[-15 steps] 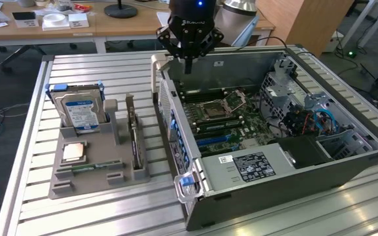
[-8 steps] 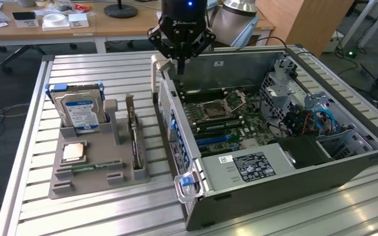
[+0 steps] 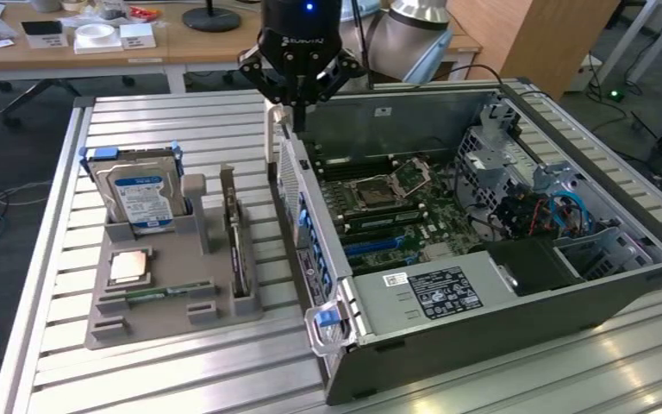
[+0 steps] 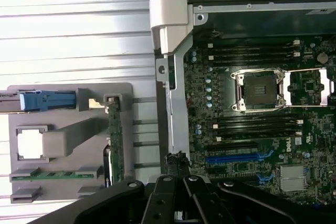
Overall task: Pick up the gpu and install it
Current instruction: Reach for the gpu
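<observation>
1. We see the gripper (image 3: 294,110) hanging over the far end of the case (image 3: 481,323), above the wall that faces the tray (image 3: 135,323).
2. Its fingers look pressed together, and we see nothing between them.
3. In the wrist view the gripper (image 4: 176,162) sits over that same case (image 4: 169,19) wall, at the edge of the motherboard (image 4: 252,145).
4. The gpu (image 3: 234,246) stands on its long edge in a slot of the tray, on the side nearest the case. The gripper is apart from it and does not touch it.
5. From the wrist we see the gpu (image 4: 115,137) edge-on as a thin green strip along the tray's (image 4: 121,90) edge.
6. The tray also holds a hard drive (image 3: 141,194) standing upright, a cpu (image 3: 132,266) lying flat and a ram stick (image 3: 159,294) standing on its long edge.
7. The wrist view shows those 3 as well: hard drive (image 4: 47,100), cpu (image 4: 30,142), ram stick (image 4: 52,174).
8. The case lies open on its side on the table (image 3: 159,121), just beside the tray, with the motherboard (image 3: 423,220) facing up.
9. The socket (image 3: 371,191) on the board is open and bare, and the blue slots (image 3: 371,248) nearby have no card in them.
10. The wrist view shows the socket (image 4: 261,90), the blue slots (image 4: 236,157) and the ribbed table (image 4: 79,24).
</observation>
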